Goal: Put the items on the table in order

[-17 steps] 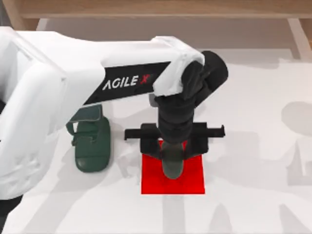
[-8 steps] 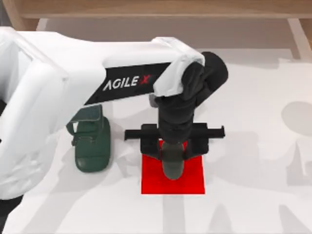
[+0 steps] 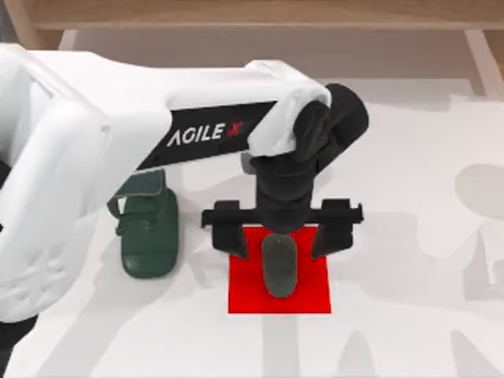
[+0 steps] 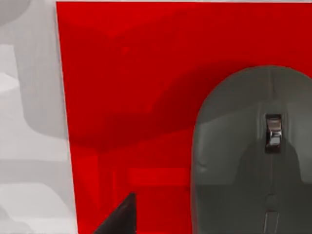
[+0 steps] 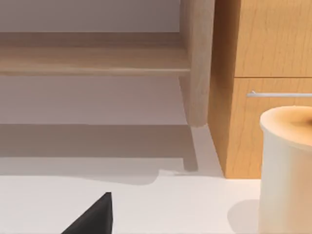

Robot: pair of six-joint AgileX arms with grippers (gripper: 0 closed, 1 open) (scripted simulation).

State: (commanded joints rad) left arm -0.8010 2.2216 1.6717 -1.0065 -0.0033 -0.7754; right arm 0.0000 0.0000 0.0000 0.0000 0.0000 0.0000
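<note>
While the white tabletop [image 3: 409, 157] is spreading broad and plain under everything, I am reaching my left arm [image 3: 118, 134] across it from the top view's left side, the long white link lying nearly level and the dark wrist turning straight down near the middle. My left pincer [image 3: 280, 240] is hanging over the flat red square [image 3: 244, 291], its crossbar running left to right and its two dark fingers [image 3: 228, 239] standing spread wide, one on each side of the mouse [image 3: 279, 268] and touching neither flank. The fingers have just spread apart over the far edge of the red square.

Beside my arm, toward the left of the tabletop, the dark green stand [image 3: 148, 228] is sitting well apart from the red square, partly under my arm's white link.

The small grey-green mouse is lying flat on the red square, near its middle, its long axis pointing toward and away from the wooden shelf edge [image 3: 252, 14]. From my left wrist view the mouse [image 4: 253, 156] is showing its scroll wheel [image 4: 273, 132] on the red square [image 4: 126, 87], with one dark fingertip [image 4: 122, 217] beside it and apart from it.

My right arm is parked off to the side; whether its pincer is spread or pressed together, I cannot tell.
</note>
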